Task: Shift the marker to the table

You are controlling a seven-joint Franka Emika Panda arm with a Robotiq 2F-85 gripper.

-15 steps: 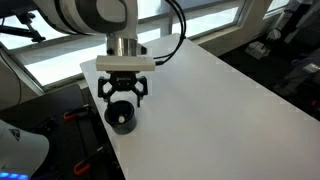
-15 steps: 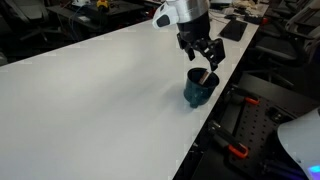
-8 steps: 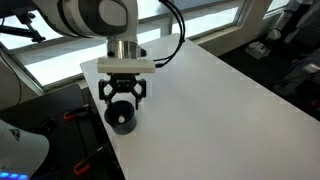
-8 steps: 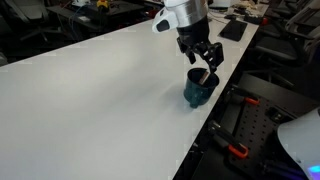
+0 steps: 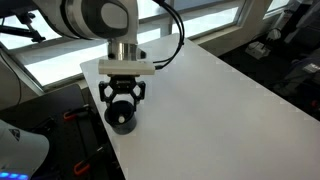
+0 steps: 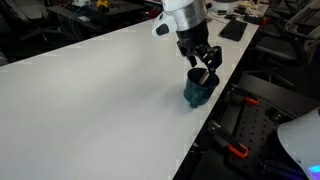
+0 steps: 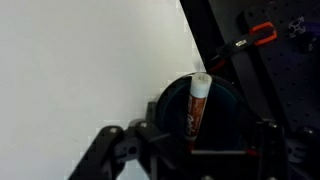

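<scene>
A Franka arm's claw (image 5: 122, 97) hangs directly over a black cup (image 5: 121, 120) standing near the edge of the white surface (image 5: 220, 90), seen in both exterior views; the claw (image 6: 205, 73) sits just above the cup (image 6: 198, 93) with its fingers spread apart and gripping nothing. In the wrist view the marker (image 7: 196, 108) rests inside the cup (image 7: 225, 110), not on the surface (image 7: 80, 70), its whitish tip pointing to 12 o'clock and its red-orange body running towards 6 o'clock, while the claw (image 7: 190, 152) straddles the cup, one dark finger at 8 o'clock and one at 4 o'clock
</scene>
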